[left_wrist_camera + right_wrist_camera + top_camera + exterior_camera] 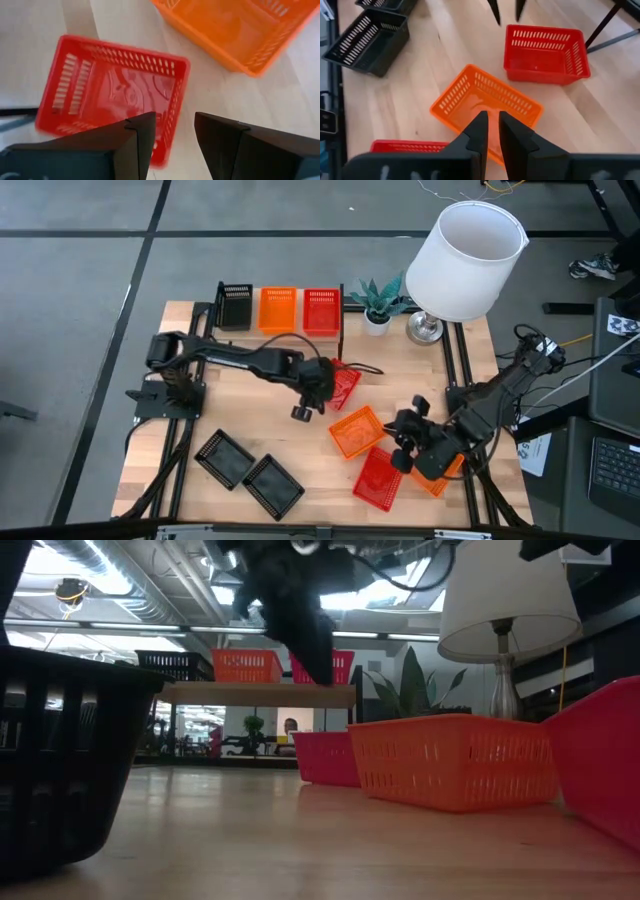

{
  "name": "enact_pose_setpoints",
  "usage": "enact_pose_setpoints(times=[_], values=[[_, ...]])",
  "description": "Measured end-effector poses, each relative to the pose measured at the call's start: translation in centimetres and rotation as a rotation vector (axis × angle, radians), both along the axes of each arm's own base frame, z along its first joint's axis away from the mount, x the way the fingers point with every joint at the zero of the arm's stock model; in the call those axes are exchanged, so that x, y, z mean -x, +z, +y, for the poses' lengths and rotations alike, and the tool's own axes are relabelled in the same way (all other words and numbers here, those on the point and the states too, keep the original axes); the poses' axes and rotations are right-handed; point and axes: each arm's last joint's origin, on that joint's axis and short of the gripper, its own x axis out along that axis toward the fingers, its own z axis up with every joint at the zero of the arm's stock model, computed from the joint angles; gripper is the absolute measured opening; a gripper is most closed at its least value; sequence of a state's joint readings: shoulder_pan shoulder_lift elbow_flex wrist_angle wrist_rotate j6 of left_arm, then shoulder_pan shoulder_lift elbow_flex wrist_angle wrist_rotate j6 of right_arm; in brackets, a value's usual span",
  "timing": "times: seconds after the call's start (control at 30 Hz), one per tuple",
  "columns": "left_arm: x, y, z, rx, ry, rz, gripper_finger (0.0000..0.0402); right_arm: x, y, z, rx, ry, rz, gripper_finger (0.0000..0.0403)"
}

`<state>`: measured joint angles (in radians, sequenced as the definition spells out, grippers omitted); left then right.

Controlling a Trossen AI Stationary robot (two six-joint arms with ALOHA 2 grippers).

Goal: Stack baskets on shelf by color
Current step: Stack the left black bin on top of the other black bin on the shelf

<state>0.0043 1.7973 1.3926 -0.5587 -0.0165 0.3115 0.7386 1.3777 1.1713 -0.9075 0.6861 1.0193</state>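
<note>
The shelf [260,693] stands at the table's far edge and carries one black basket [235,307], one orange basket [277,308] and one red basket [321,310], side by side. My left gripper [175,135] is open and hovers above the side wall of a loose red basket [115,90] resting on the table mid-way; the low view shows it well above that basket. My right gripper [493,131] hangs over a loose orange basket [485,102], its fingers a narrow gap apart. A second red basket [378,477] and two black baskets [222,457] [272,485] sit near the front edge.
Another orange basket [440,475] lies partly under my right arm. A white-shaded lamp [465,260] and a small potted plant [377,305] stand at the far right corner beside the shelf. Bare wood lies between the black baskets and the shelf.
</note>
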Motion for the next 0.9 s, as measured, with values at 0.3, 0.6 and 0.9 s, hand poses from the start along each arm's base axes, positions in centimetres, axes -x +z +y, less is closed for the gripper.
enact_pose_setpoints(times=[0.3,0.6,0.9], values=[[-1.1,-2.8,0.0,-0.04,-0.048,0.066,0.013,0.1,0.0,0.3,-0.023,-0.009,-0.013,0.0045],[-1.7,-3.0,-4.8,-0.044,-0.171,0.01,0.013,0.2,0.0,0.2,-0.015,-0.006,-0.009,0.0045],[-1.5,-3.2,-11.3,-0.09,-0.387,-0.043,0.013,0.2,0.0,0.2,-0.011,-0.007,-0.005,0.0045]])
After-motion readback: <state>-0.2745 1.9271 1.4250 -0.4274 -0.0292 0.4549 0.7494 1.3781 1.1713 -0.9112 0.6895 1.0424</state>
